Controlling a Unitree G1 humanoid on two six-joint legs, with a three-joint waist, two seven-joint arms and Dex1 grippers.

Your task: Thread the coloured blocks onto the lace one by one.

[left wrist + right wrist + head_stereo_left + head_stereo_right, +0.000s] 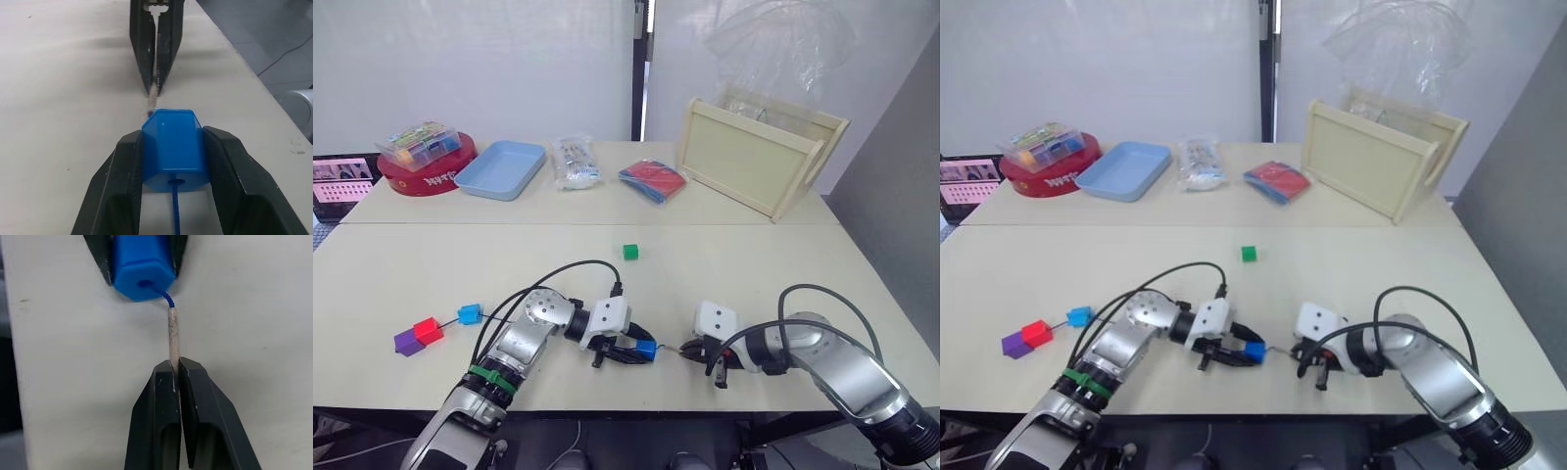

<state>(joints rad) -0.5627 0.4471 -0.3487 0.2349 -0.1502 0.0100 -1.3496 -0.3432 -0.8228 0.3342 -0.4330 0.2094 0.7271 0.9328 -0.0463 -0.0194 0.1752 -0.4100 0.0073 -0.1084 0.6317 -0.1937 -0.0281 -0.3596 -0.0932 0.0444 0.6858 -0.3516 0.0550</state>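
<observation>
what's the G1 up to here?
Threading blocks onto a lace. The left gripper is shut on the darker blue block, and the right gripper pinches the pale tip of the lace, which has already come through that block. The purple block, red block and light blue block sit along the lace further back on the table. The green block lies loose, not yet threaded.
</observation>
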